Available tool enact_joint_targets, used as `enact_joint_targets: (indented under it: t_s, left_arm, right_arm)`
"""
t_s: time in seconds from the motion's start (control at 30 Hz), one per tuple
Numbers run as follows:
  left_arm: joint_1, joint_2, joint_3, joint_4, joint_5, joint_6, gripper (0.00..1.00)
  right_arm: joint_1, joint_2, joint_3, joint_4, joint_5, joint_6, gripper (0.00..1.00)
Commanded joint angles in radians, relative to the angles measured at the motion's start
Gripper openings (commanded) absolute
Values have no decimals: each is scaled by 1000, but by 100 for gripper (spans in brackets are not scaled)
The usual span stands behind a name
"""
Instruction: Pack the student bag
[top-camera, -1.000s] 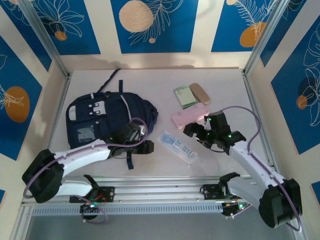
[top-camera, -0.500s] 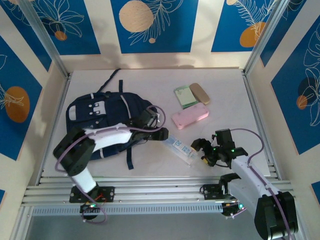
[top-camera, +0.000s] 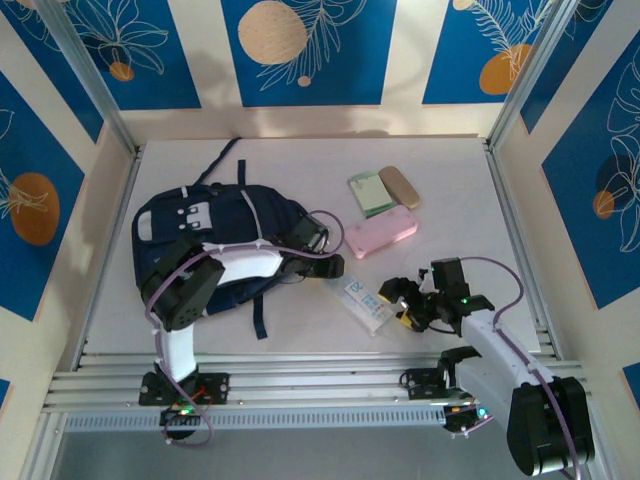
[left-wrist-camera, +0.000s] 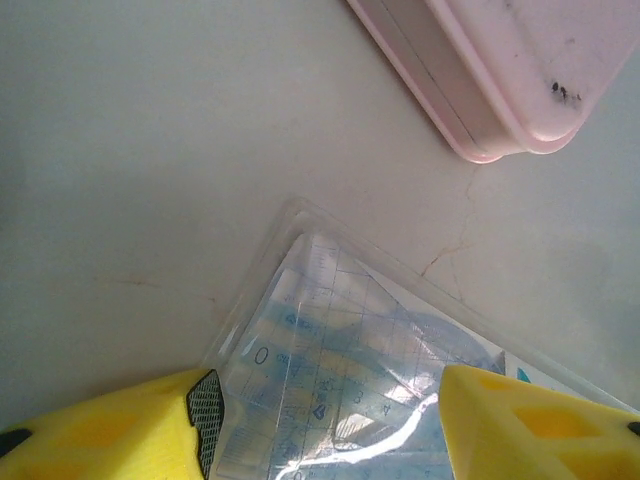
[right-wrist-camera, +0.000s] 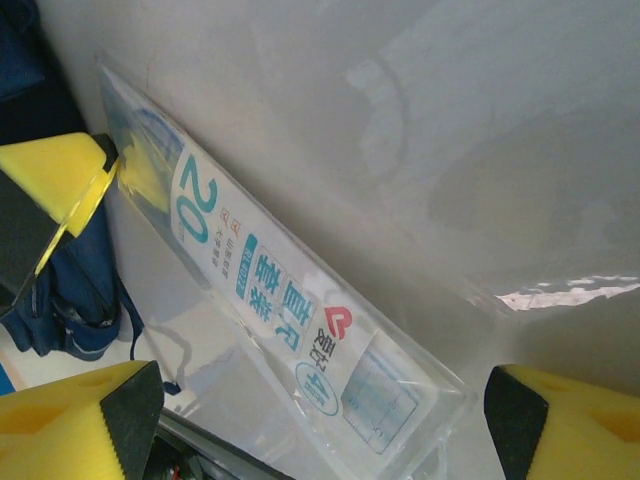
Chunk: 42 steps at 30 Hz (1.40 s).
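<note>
Large navy-blue fabric backpack (top-camera: 230, 210) lies flat at the left of the pale bench (top-camera: 450, 180), with the left arm reaching across it. I can't tell whether its zip is open.

Left pincer (left-wrist-camera: 328, 405) is just right of the bag. It is spread, one yellow finger on each side of the far end of the flat clear plastic ruler pack (top-camera: 366, 305), with no squeeze evident.

The pack lies slantwise on the bench between the two arms. The pink rounded plastic case (top-camera: 380, 232) is just beyond it, not touching.

Right pincer (right-wrist-camera: 322, 405) is spread wide and straddles the pack's near, labelled end. There is a gap at its right finger.

Step in hand, as I judge it: pick up the pack for the bag.

To do it well:
- Grip across the narrow width.
- Get a finger under one edge, since the thin slick sleeve sits flush and may skid.
- Let one arm carry and the other only steady it, or the sleeve will bend.
- Avoid nudging the pink case.
- Check the bag's opening before moving over.
</note>
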Motion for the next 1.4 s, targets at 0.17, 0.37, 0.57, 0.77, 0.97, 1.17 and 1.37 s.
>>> enact_joint_targets:
  t_s: [0.17, 0.37, 0.57, 0.77, 0.97, 1.17, 1.37]
  left_arm:
    - [2, 79, -35, 39, 43, -20, 59]
    - [4, 104, -52, 81, 84, -55, 59]
    - [4, 105, -68, 124, 130, -97, 56]
    - [4, 64, -90, 130, 143, -111, 55]
    - [3, 41, -118, 166, 178, -149, 54]
    - [3, 65, -136, 213, 211, -189, 50]
    - [18, -70, -84, 19, 126, -59, 57]
  right_arm:
    - [18, 11, -57, 157, -121, 76, 79]
    - [44, 10, -107, 287, -153, 169, 59]
    - [58, 9, -90, 309, -99, 193, 31]
    - [58, 63, -50, 307, -67, 164, 14]
    - [59, 70, -16, 291, -21, 153, 14]
    - [58, 85, 36, 255, 11, 148, 20]
    - [57, -51, 87, 36, 134, 66, 0]
